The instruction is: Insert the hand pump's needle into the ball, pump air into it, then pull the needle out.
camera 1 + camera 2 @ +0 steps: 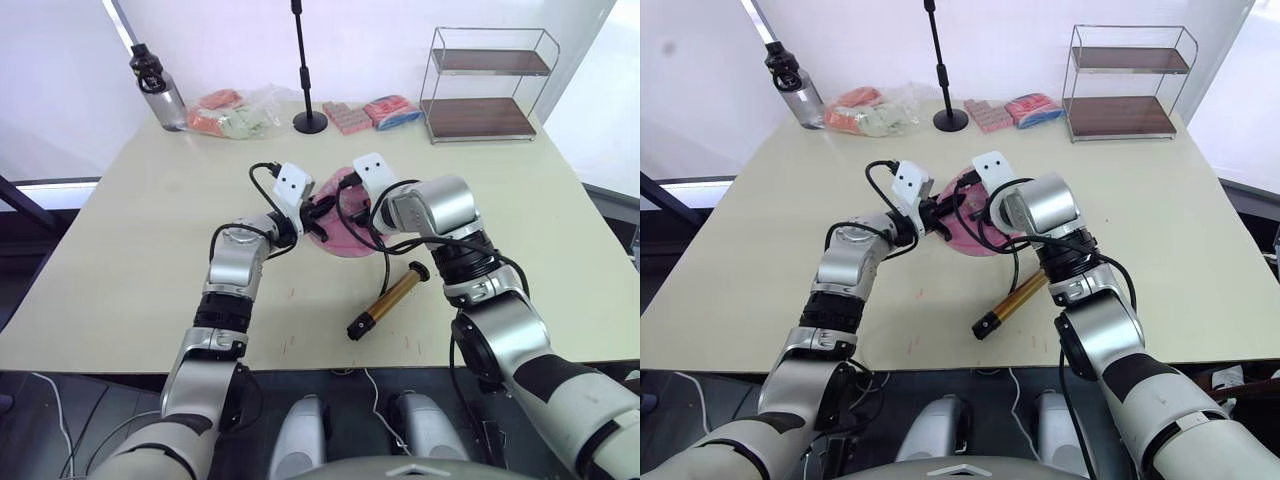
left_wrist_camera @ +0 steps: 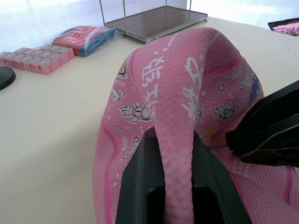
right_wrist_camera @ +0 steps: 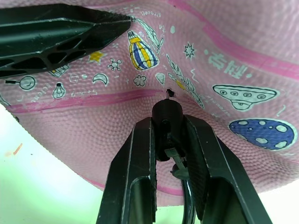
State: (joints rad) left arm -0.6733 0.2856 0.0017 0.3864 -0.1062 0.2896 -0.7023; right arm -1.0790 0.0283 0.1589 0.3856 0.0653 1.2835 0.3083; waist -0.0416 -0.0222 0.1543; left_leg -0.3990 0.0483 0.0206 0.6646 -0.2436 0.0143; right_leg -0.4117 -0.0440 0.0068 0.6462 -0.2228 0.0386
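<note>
The pink ball [image 1: 345,240], flattened and printed with cartoons, is held up over the table's middle. My left gripper [image 2: 172,137] is shut on a raised fold of it. My right gripper [image 3: 168,122] is shut on the needle's black fitting [image 3: 167,114], right at the ball's skin. The short pin meets a small dark valve hole [image 3: 169,92]; its depth cannot be told. A thin black hose [image 3: 184,186] trails back between my right fingers. The hand pump [image 1: 392,297], with its gold barrel, lies on the table near the front edge, right of the ball. Both grippers sit close together over the ball.
Along the table's far edge stand a grey bottle [image 1: 158,85], a plastic bag of items [image 1: 230,112], a black stand [image 1: 308,70], pink blocks [image 1: 345,117], a red and blue pack [image 1: 392,108] and a wire shelf [image 1: 487,85].
</note>
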